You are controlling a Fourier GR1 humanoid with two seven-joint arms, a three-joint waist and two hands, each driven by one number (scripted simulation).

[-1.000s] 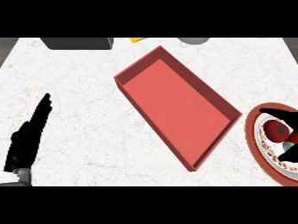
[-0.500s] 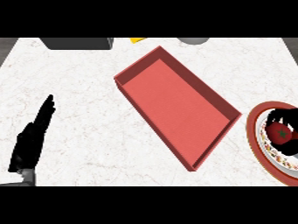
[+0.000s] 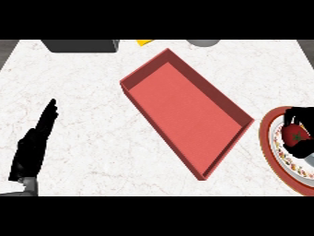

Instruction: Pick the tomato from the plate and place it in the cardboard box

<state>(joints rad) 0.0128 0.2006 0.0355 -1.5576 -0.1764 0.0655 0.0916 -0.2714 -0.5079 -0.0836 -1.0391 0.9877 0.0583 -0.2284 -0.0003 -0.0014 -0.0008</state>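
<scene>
Two black hands show above the white marbled counter point(image 3: 84, 138). At the view's right edge the right hand point(image 3: 307, 120) arches over the round red-rimmed patterned plate point(image 3: 271, 154), its fingers point(image 3: 302, 148) curled down round the small red tomato with a green stem point(image 3: 296, 135). Such a curl suits a round, smooth fruit, which would likely roll out of a flat or shallow grip. The tomato lies between the curled fingers and under the palm, with only its upper face and stem showing; whether it rests on the plate or has left it cannot be told. The plate lies beneath the fingers, and its right side is cut off by the view's edge. Just beside the fingers, on their inner side, lies the shallow red rectangular cardboard box point(image 3: 186, 113), set slantwise with its open top upward and its near corner close to the plate, so the carry looks short. Well apart from the right fingers, the left hand point(image 3: 33, 147) rests near the lower left, fingers straight, holding nothing.
</scene>
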